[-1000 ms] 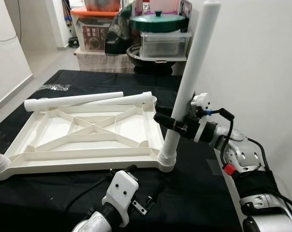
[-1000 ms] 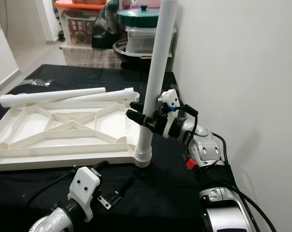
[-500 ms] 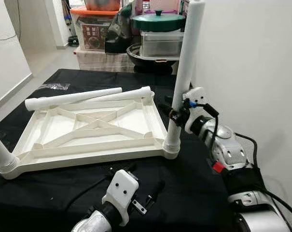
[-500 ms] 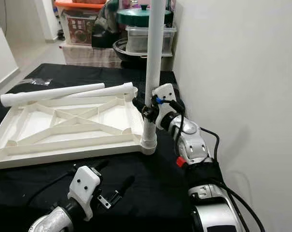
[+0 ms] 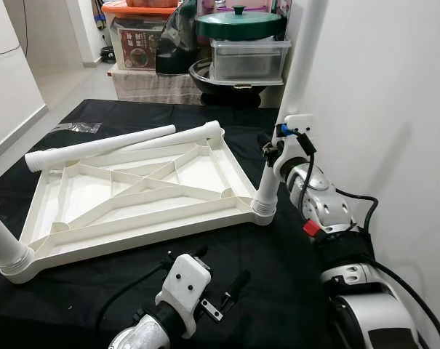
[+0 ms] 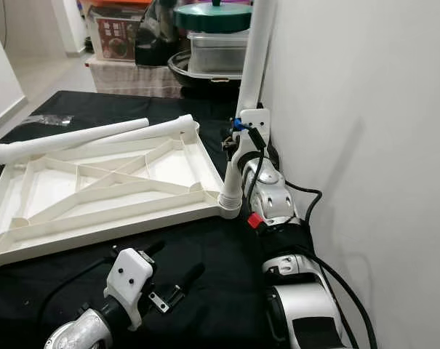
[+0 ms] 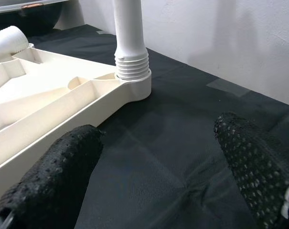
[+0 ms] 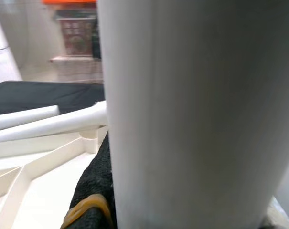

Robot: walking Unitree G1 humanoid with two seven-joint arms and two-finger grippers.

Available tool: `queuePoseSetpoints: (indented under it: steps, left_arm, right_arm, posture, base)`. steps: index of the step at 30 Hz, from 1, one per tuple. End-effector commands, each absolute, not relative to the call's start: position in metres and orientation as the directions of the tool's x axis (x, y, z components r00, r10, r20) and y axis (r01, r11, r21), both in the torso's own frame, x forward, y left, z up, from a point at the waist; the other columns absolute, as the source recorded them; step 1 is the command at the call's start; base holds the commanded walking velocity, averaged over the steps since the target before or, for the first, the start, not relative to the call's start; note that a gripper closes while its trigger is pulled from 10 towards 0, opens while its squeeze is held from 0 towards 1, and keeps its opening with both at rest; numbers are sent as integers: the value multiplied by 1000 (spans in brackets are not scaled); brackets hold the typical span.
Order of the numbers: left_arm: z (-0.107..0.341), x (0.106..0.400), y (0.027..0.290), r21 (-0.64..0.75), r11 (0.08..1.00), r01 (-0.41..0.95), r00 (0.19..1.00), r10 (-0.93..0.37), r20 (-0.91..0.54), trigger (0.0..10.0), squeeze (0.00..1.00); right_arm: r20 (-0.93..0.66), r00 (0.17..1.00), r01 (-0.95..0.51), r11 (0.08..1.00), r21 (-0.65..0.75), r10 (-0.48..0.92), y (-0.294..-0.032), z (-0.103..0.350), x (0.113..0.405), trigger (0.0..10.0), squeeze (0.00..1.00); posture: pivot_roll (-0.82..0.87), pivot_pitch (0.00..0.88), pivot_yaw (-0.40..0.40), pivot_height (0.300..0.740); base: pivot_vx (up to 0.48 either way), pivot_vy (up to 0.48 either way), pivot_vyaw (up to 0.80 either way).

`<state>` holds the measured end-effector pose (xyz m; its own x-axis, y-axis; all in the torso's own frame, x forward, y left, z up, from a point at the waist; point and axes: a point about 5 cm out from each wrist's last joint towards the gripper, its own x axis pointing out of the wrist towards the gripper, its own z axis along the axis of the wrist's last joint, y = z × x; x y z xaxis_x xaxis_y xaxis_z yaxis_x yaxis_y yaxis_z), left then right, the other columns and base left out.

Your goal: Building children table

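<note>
The right gripper [image 5: 273,154] is clamped on the upright white table leg [image 5: 296,80] seated in the corner socket of the overturned tabletop frame [image 5: 132,196] on the black cloth, a stiff, light, smooth tube held well above its threaded base.

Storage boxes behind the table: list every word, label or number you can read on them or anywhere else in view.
None can be read.
Dark label on the orange-lidded storage box: printed, but too small and blurred to read.
Clear lidded container, table frame, upright leg: no text visible.
</note>
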<state>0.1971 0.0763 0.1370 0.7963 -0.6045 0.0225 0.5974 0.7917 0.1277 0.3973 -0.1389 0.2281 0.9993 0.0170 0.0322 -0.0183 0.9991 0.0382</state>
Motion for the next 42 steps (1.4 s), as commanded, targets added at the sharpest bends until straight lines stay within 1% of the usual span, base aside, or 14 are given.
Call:
queuePoseSetpoints:
  steps: [1, 2, 4, 6, 7, 8, 10, 13, 15, 17, 23, 30, 40, 42]
  left_arm:
    - [133, 197, 76, 128, 793, 595, 800, -600, 3, 10000, 0]
    - [133, 197, 76, 128, 794, 594, 800, -599, 4, 10000, 0]
    - [133, 197, 76, 128, 794, 594, 800, -599, 4, 10000, 0]
    - [132, 197, 76, 128, 794, 594, 800, -600, 3, 10000, 0]
    - [132, 197, 76, 128, 794, 594, 800, -600, 2, 10000, 0]
    - [132, 197, 76, 128, 794, 594, 800, -600, 2, 10000, 0]
    - [132, 197, 76, 126, 794, 595, 800, -600, 0, 10000, 0]
    - [131, 197, 76, 126, 793, 596, 800, -600, -1, 10000, 0]
    - [131, 196, 76, 125, 793, 596, 799, -601, -4, 10000, 0]
    - [130, 196, 76, 124, 793, 597, 799, -601, -5, 10000, 0]
    - [130, 196, 75, 123, 790, 600, 797, -604, -6, 10000, 0]
    - [129, 196, 75, 121, 790, 602, 796, -605, -6, 10000, 0]
    - [129, 196, 74, 120, 789, 602, 795, -606, -5, 10000, 0]
    - [130, 197, 74, 121, 789, 602, 795, -606, -5, 10000, 0]
  right_arm:
    - [-124, 988, 92, 996, -8, -93, -154, 190, 394, 10000, 0]
    - [-113, 981, 152, 988, -34, -155, -156, 192, 394, 10000, 0]
    - [-113, 981, 152, 988, -34, -155, -156, 192, 394, 10000, 0]
    - [-103, 972, 206, 977, -52, -211, -156, 193, 394, 10000, 0]
    - [-70, 954, 287, 956, -59, -291, -154, 196, 392, 10000, 0]
    - [-70, 954, 287, 956, -59, -291, -154, 196, 392, 10000, 0]
    - [-27, 916, 399, 915, -66, -401, -151, 201, 389, 10000, 0]
    - [-25, 888, 458, 888, -49, -459, -147, 203, 387, 10000, 0]
    - [-53, 825, 561, 827, -42, -563, -141, 201, 381, 10000, 0]
    - [-81, 794, 603, 797, -30, -603, -136, 198, 378, 10000, 0]
    - [-110, 777, 626, 779, 38, -619, -120, 196, 373, 10000, 0]
    - [-106, 752, 657, 753, 39, -651, -113, 198, 372, 10000, 0]
    - [-33, 762, 647, 762, -5, -647, -97, 207, 369, 10000, 0]
    - [31, 776, 630, 776, -3, -630, -92, 217, 368, 10000, 0]
  posture:
    - [64, 68, -52, 740]
    - [64, 69, -53, 740]
    - [64, 69, -53, 740]
    - [65, 72, -52, 740]
    - [63, 70, -54, 740]
    - [63, 70, -54, 740]
    - [64, 69, -52, 740]
    - [65, 64, -54, 740]
    - [64, 59, -56, 740]
    - [64, 57, -56, 740]
    - [62, 50, -56, 740]
    - [63, 46, -59, 740]
    - [62, 45, -64, 740]
    - [58, 50, -65, 740]
  base:
    - [0, 0, 0]
    - [0, 0, 0]
    - [0, 0, 0]
    - [0, 0, 0]
    - [0, 0, 0]
    - [0, 0, 0]
    - [0, 0, 0]
    - [0, 0, 0]
    - [0, 0, 0]
    - [0, 0, 0]
    - [0, 0, 0]
    - [0, 0, 0]
    - [0, 0, 0]
    - [0, 0, 0]
